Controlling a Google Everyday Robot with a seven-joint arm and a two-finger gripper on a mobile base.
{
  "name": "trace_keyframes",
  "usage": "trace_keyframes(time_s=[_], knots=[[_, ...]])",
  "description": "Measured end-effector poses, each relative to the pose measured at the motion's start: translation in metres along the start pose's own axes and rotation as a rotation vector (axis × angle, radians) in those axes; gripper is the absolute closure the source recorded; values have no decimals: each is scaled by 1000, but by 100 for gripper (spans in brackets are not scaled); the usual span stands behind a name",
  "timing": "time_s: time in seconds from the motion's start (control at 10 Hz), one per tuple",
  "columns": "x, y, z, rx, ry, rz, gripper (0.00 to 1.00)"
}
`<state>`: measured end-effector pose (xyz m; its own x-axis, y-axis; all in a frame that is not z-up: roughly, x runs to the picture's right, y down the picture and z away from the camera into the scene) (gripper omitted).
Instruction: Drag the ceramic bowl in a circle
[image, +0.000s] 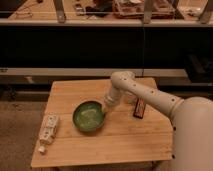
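Green-glazed, the ceramic bowl (89, 116) sits a little left of centre on the wooden table (125, 142). The gripper (106, 108) meets its right rim from above; whether it clamps the rim or only presses there cannot be told. A white carton (49, 128) lies near the bowl's left, by the table edge. A dark packet (139, 108) lies just right of the arm (145, 95).

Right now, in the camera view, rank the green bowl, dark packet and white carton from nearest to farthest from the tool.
The tool is at the bowl's right rim.
1. the green bowl, table centre
2. the dark packet, picture right
3. the white carton, picture left
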<state>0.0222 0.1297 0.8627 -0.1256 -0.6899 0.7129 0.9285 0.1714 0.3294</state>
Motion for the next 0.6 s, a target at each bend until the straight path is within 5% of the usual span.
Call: trace_keyframes(time_s=[0.6], knots=[[-32, 107, -36, -122, 17, 27, 100]])
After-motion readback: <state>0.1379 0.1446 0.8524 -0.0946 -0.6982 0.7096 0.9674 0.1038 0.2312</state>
